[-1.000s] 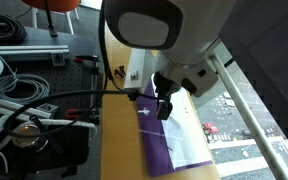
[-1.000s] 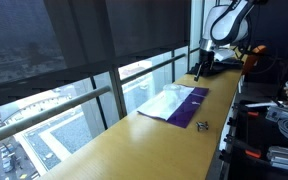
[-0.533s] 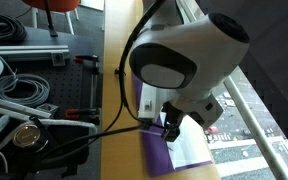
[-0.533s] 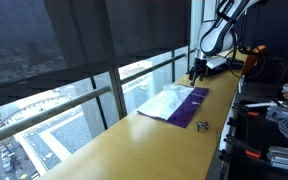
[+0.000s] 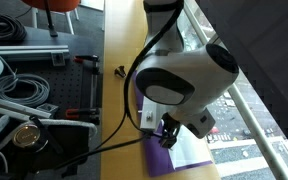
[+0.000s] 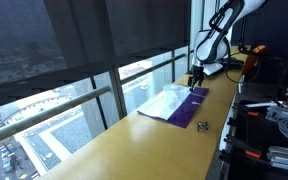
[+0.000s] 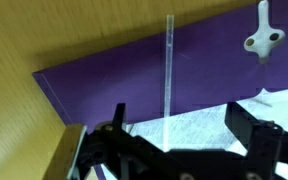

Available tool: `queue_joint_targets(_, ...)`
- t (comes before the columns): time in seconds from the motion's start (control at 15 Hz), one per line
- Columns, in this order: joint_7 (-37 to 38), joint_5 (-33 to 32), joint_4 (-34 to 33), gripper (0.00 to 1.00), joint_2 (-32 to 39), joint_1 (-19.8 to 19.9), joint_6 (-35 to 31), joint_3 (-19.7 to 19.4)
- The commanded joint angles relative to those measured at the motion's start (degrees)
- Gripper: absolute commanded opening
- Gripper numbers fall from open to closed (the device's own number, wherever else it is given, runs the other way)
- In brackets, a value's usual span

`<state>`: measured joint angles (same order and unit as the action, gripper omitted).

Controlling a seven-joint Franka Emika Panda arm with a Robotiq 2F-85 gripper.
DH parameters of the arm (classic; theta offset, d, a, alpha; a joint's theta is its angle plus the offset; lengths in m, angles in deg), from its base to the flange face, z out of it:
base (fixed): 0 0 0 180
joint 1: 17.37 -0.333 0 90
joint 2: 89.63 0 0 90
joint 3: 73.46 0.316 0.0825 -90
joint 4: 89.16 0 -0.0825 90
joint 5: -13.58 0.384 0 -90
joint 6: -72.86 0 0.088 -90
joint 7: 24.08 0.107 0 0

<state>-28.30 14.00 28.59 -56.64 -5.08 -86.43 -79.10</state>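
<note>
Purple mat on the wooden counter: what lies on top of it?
A thin pale stick, a small white piece and white cloth; the black gripper covers the rest.
</note>
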Motion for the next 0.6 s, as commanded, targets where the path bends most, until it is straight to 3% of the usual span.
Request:
queue_joint_targets(0.0,0.0,0.4,-0.3,1.00,1.1,-0.1,1.3,0.2)
queue_joint_targets(0.2,0.5,0.1,-0.8,0.83,2.3,-0.3,1.2,-0.4)
queue_joint_targets(0.27,0.5,0.1,-1.0,0.86,2.7,-0.2,1.3,-0.5)
queue_joint_targets(0.4,0.6,0.0,-1.9,0.62,3.5,-0.1,1.2,-1.0)
queue_joint_targets(0.53,0.5,-0.1,-2.7,0.53,4.3,0.1,1.1,-1.4)
